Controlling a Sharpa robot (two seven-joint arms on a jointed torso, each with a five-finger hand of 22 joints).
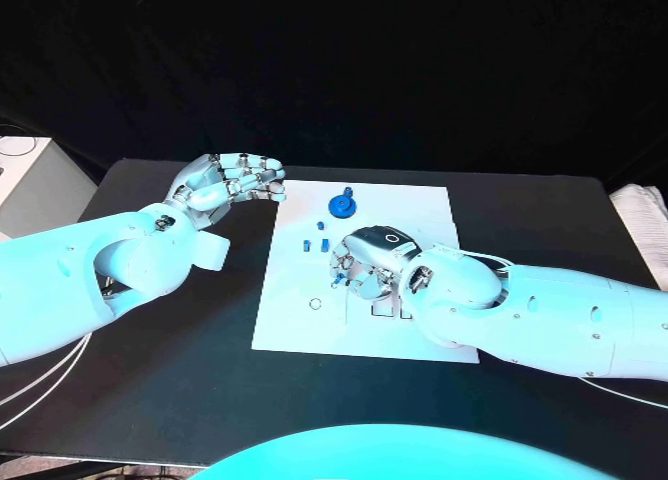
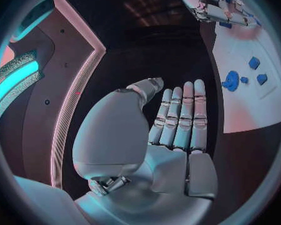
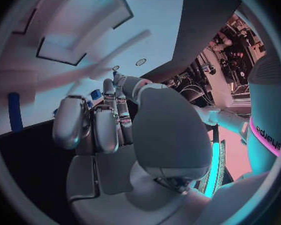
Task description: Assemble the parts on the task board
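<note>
Near side of the task board (image 1: 298, 335): printed outlines, nothing visibly seated there, so assembly looks early.

Right hand (image 1: 366, 268) sits over the board's middle, fingers curled above it. Cannot tell if it holds a part; a small blue bit (image 3: 95, 94) peeks beside its fingers in the right wrist view.

Small blue parts (image 1: 308, 243) lie loose just beside that hand.

Round blue part (image 1: 343, 205) rests near the board's far edge, untouched.

Left hand (image 1: 228, 184) hovers over the counter (image 1: 161, 380) off the board's far left corner, fingers apart, holding nothing.

Most pieces look still to place.
</note>
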